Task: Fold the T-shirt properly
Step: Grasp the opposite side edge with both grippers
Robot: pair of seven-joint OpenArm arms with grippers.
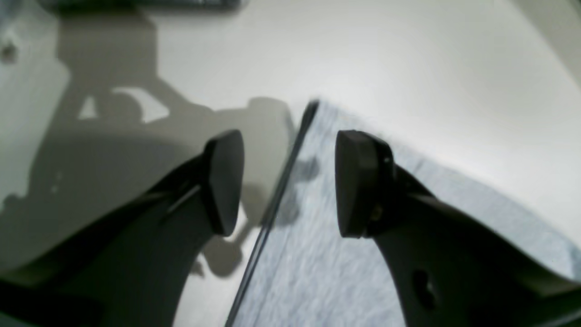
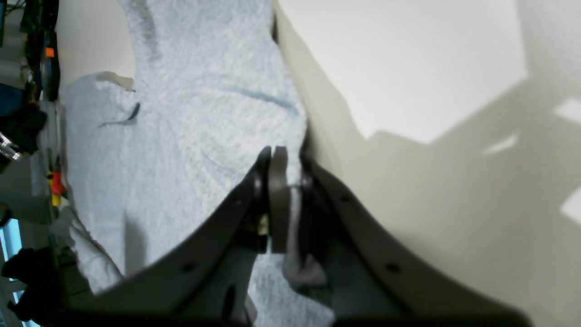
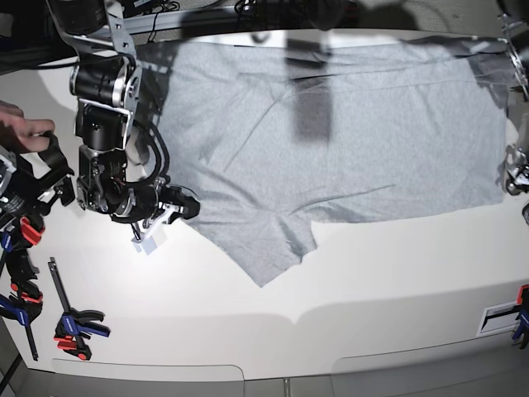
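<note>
Your right gripper [image 2: 272, 156] pinches the T-shirt [image 3: 347, 141] spread flat on the table [image 3: 331, 281], while the left gripper [image 1: 288, 181] stands spread over its corner, so next close there before folding.

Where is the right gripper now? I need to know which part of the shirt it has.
In the base view the right gripper is at the left, shut on the T-shirt at its left edge, above the clamps.
</note>
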